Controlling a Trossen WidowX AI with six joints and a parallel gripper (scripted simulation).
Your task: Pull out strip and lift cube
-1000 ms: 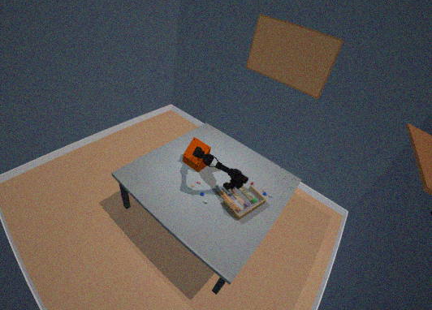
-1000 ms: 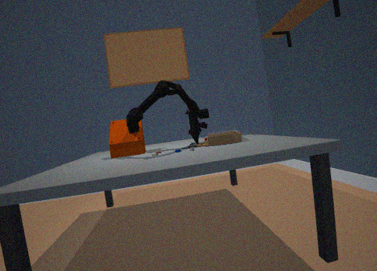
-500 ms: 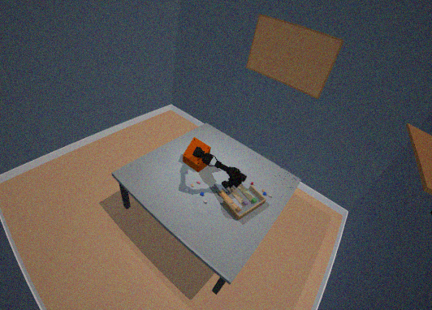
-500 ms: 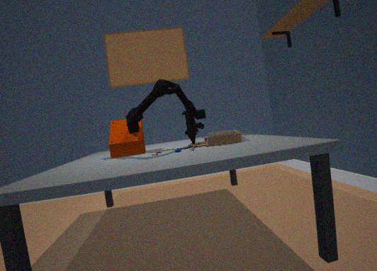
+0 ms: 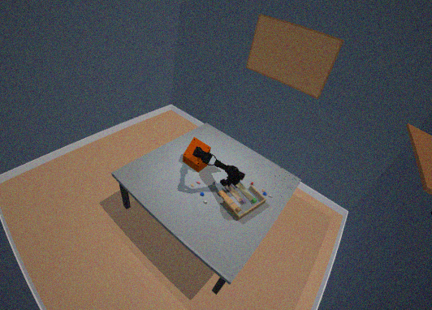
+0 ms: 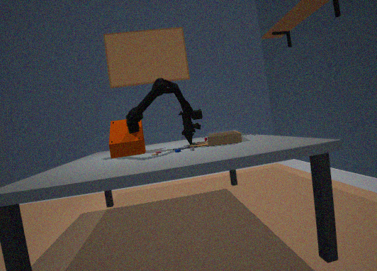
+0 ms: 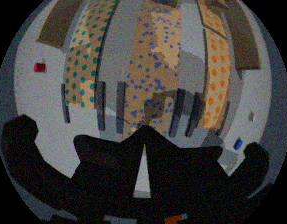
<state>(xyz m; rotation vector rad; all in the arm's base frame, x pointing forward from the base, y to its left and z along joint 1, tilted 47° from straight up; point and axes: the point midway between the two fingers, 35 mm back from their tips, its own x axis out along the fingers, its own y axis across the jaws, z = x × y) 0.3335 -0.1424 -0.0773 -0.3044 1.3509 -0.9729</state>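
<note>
My gripper [image 5: 227, 187] [image 6: 191, 144] [image 7: 146, 128] is shut with nothing seen between its fingers. Its tips are low over the near end of the blue-dotted middle strip [image 7: 153, 65]. The teal-dotted strip [image 7: 84, 65] lies to the left in the wrist view. The orange-dotted strip [image 7: 217, 75] lies to the right, with a dark line across its upper part. The strips run into the wooden tray [image 5: 252, 210] [image 6: 224, 139]. Inside it are a green cube [image 5: 254, 200], a small purple cube [image 5: 242, 201] and an orange-brown cube [image 5: 237, 208]. The cube labels are not readable.
Dark upright guide bars [image 7: 101, 105] stand beside the strips. A red piece [image 5: 252, 183] [image 7: 39, 67] and a blue piece [image 5: 265, 193] lie beyond the tray's sides. Another blue piece [image 5: 202, 194] [image 6: 178, 150] lies on the near side. The orange box [image 6: 127, 137] stands at the arm's base.
</note>
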